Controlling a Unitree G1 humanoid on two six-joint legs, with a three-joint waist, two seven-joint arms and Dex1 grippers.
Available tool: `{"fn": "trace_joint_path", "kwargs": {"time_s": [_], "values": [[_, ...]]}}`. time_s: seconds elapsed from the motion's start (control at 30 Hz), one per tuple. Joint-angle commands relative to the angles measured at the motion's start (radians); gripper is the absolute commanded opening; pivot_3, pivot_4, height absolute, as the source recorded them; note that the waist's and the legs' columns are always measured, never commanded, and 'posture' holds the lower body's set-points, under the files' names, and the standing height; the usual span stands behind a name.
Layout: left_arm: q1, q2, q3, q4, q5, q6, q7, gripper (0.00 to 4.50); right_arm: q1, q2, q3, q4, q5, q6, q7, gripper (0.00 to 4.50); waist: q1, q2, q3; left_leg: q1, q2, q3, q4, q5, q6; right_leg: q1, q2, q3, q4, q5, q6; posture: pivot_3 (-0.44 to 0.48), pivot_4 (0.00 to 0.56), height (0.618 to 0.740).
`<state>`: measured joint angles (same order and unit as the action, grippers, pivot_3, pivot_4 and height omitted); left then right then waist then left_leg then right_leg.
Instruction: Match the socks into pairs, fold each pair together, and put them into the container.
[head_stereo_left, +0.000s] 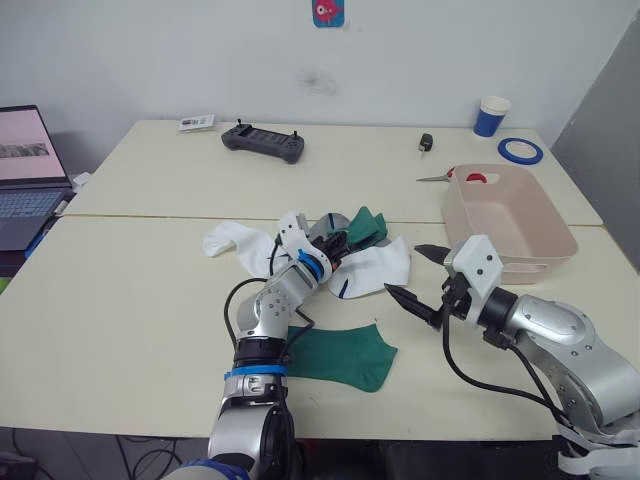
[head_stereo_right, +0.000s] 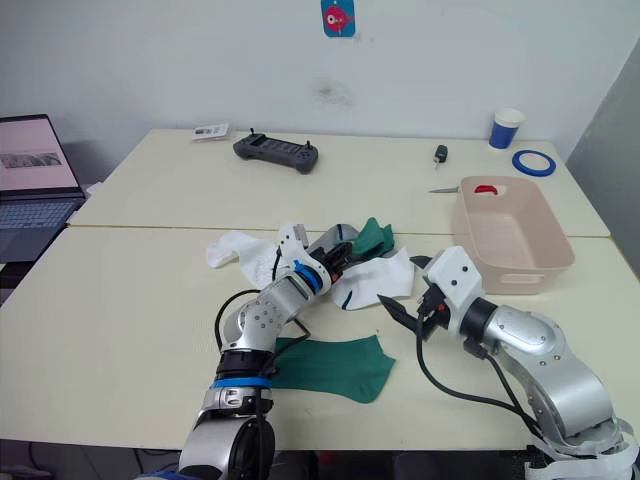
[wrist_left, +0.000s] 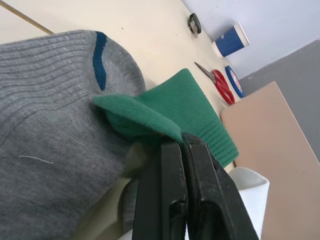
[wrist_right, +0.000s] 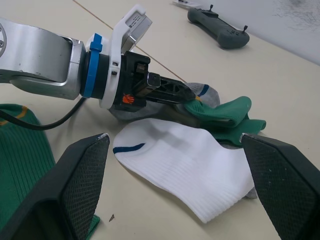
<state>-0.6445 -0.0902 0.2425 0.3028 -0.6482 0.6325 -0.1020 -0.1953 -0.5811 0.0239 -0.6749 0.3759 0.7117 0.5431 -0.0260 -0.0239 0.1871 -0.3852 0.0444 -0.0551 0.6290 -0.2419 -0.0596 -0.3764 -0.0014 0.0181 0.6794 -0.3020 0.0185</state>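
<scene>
Left pincer (wrist_left: 182, 142) clamped on green sock (wrist_left: 185, 107), grey sock (wrist_left: 55, 125) partly cropped; right pincer (wrist_right: 172, 185) agape.

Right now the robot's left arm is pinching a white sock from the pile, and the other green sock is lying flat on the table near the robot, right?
Not quite. The left gripper has its jaws shut on the green sock in the pile, not a white one; the left wrist view shows green fabric pinched at the tips. The white sock lies loose beside it. The rest is right: the other green sock lies flat near the robot.
</scene>
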Motion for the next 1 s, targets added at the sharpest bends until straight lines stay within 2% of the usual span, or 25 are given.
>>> {"fn": "trace_joint_path", "kwargs": {"time_s": [0.03,0.17,0.4,0.67,0.8,0.93,1.0], "values": [[-0.048,0.018,-0.018,-0.069,0.008,-0.016,-0.027,0.01,-0.004,0.003,-0.004,-0.035,0.003,-0.012,-0.009,4.5,0.0,0.0,0.0,0.0,0.0,0.0,0.0,0.0,0.0,0.0,0.0,0.0,0.0,0.0,0.0,0.0,0.15,0.74],[-0.094,0.032,-0.024,-0.134,-0.011,0.007,-0.037,0.01,-0.002,0.005,-0.004,-0.034,0.001,-0.015,-0.013,4.5,0.0,0.0,0.0,0.0,0.0,0.0,0.0,0.0,0.0,0.0,0.0,0.0,0.0,0.0,0.0,0.0,0.15,0.74],[-0.174,0.067,-0.014,-0.26,-0.132,0.173,-0.061,0.01,0.007,0.005,-0.007,-0.036,0.003,-0.013,-0.017,4.5,0.0,0.0,0.0,-0.001,0.0,0.0,0.0,0.002,-0.004,0.0,0.0,0.0,0.0,0.0,0.001,0.0,0.15,0.74],[-0.293,0.05,0.032,-0.326,-0.33,0.326,-0.022,0.01,0.052,-0.055,-0.065,-0.06,0.077,0.036,0.04,4.5,0.0,-0.001,0.0,-0.001,0.0,0.0,0.0,0.002,-0.004,0.0,0.0,0.0,-0.001,0.0,0.001,0.0,0.15,0.74],[-0.334,0.019,0.065,-0.375,-0.477,0.373,0.029,0.01,0.074,-0.11,-0.107,-0.053,0.099,0.045,0.067,4.5,0.0,-0.001,0.0,-0.001,0.0,0.0,0.0,0.002,-0.004,0.0,0.0,0.0,-0.001,0.0,0.001,0.0,0.15,0.74],[-0.313,0.03,0.101,-0.419,-0.625,0.402,0.119,0.01,0.095,-0.157,-0.139,-0.048,0.112,0.051,0.095,4.5,0.0,-0.001,0.0,-0.001,0.0,0.0,0.0,0.002,-0.004,0.0,0.0,0.0,-0.001,0.0,0.001,0.0,0.15,0.74],[-0.256,0.046,0.118,-0.446,-0.694,0.407,0.172,0.01,0.104,-0.176,-0.146,-0.047,0.116,0.051,0.103,4.5,-0.002,-0.001,0.0,0.0,0.0,0.0,0.0,0.002,-0.004,0.0,0.0,0.001,0.0,0.0,0.001,0.0,0.15,0.74]]}}
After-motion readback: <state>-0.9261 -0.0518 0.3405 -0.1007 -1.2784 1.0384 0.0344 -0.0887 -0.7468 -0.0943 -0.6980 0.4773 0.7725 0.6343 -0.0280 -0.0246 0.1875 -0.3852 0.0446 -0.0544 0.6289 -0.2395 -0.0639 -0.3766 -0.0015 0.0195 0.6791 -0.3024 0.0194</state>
